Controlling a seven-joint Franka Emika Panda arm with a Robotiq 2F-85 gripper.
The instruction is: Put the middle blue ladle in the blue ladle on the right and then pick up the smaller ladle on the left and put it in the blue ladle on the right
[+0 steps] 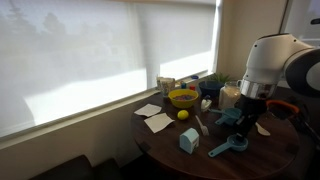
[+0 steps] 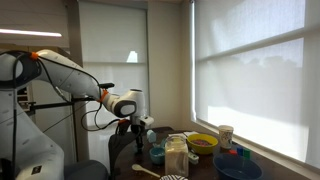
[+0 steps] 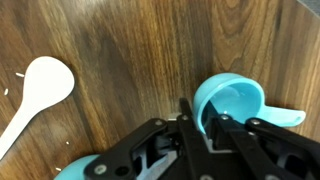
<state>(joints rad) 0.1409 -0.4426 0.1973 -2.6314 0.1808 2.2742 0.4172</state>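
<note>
In the wrist view my gripper (image 3: 204, 122) is closing on the rim of a light blue ladle (image 3: 235, 102): one finger is outside the cup wall and the other inside it. The ladle's handle points right over the dark wooden table (image 3: 130, 50). A second blue ladle (image 1: 228, 148) lies on the table near the middle, and its edge shows in the wrist view (image 3: 75, 172). In both exterior views the gripper (image 1: 238, 118) (image 2: 138, 126) hangs low over the table. I cannot tell whether the first ladle touches the table.
A white spoon (image 3: 40, 88) lies left of the gripper. A teal box (image 1: 188, 140), a lemon (image 1: 183, 114), a yellow bowl (image 1: 183, 97), white papers (image 1: 157, 122) and cups stand on the round table. A window with a blind is behind.
</note>
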